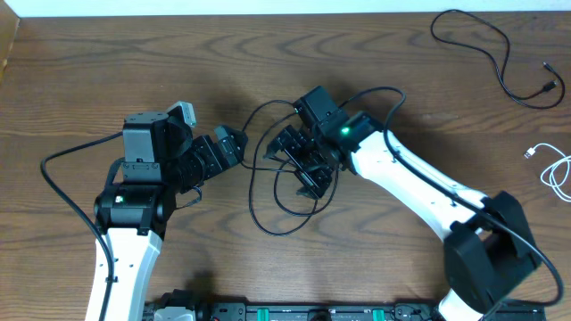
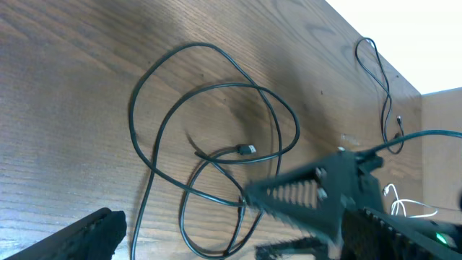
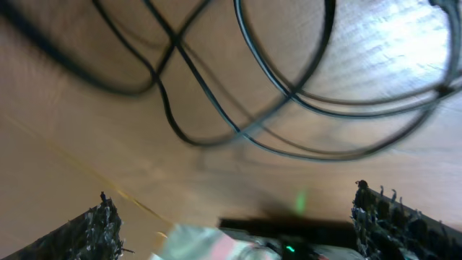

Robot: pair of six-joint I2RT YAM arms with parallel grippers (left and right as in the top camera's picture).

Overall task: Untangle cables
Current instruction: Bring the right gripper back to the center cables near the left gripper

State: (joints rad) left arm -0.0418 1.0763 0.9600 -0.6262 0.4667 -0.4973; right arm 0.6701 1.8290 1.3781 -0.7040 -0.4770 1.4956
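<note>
The right gripper (image 1: 302, 162) stands with its jaws spread wide and nothing between them, low over the middle of the wooden table (image 1: 89, 71). In its own wrist view the two ridged black fingers (image 3: 94, 227) sit far apart at the bottom corners, with nothing held in the gap. The left gripper (image 1: 227, 150) faces it from just beside, jaws likewise parted and empty. Only one of its dark fingers (image 2: 79, 235) shows clearly in the left wrist view. A small green light (image 1: 343, 132) glows on the right arm's wrist. Any markings on the arms are too small to read.

Under and around the right gripper lies a black cable (image 1: 251, 192), flat on the wood in several loose loops that cross one another. The left wrist view shows the loops (image 2: 133, 108) plainly. One small plug (image 2: 247, 150) rests inside them, near a ridged finger of the right gripper. I can't tell whether that finger touches the cord. In the right wrist view the same loops (image 3: 289, 92) sweep across just ahead of the fingertips, blurred.

Further off, by the right edge, a white cable (image 1: 558, 174) is bunched in small curls, partly cut off by the frame. Beyond it, in the far right corner and well apart from the arms, a second black cable (image 1: 504, 76) wanders in one open line.
</note>
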